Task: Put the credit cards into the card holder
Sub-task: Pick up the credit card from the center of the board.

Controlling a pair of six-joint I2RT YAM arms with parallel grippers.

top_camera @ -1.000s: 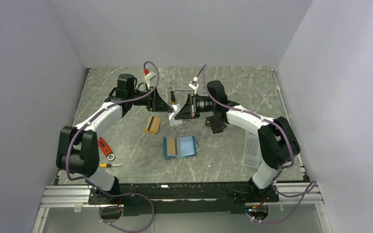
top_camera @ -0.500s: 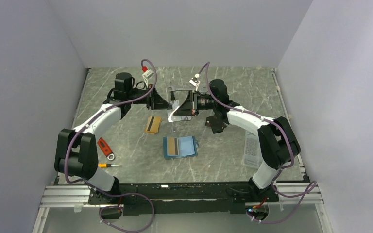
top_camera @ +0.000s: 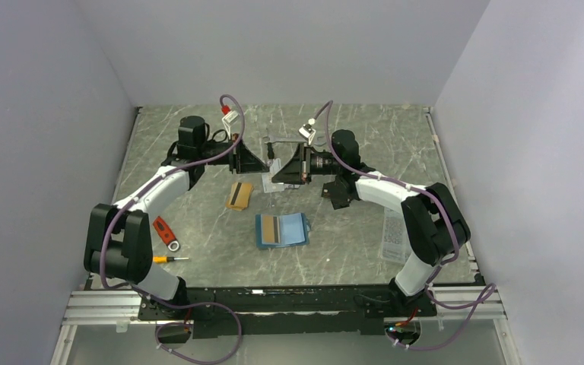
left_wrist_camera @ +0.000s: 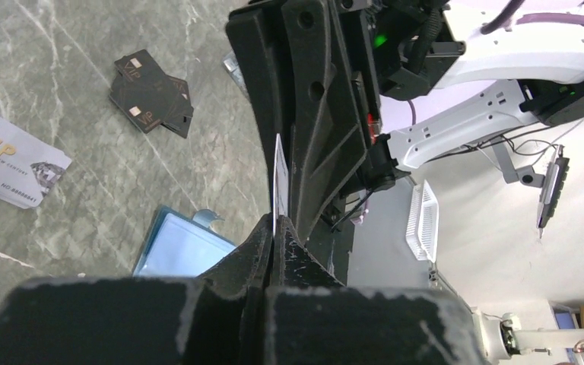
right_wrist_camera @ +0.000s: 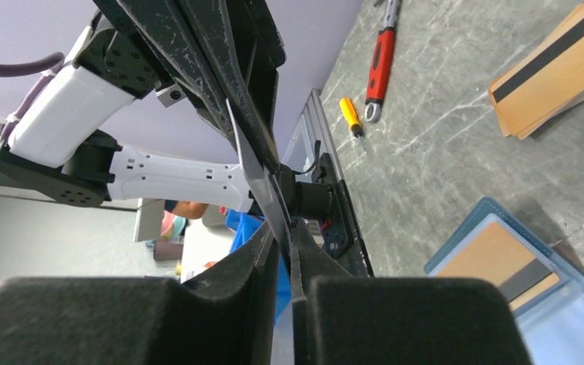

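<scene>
Sitting open at the six o'clock side of the two grippers, the card holder is carrying one orange-gold card in its left half, black stripe showing. Counting round: one stack of orange-gold cards is lying at eight o'clock, its number too hard to call; a few dark cards are overlapping at four o'clock; one printed packet is resting further out that way; one red-handled tool and one small yellow screwdriver are lying far out at eight. Up in the air, the left gripper is pinching a thin pale card edge-on, and the right gripper is nipping the same card, jaws narrow. A second ago the left jaws were standing apart; now they are clamping right down on it, and the card is sitting higher, farther toward twelve.
</scene>
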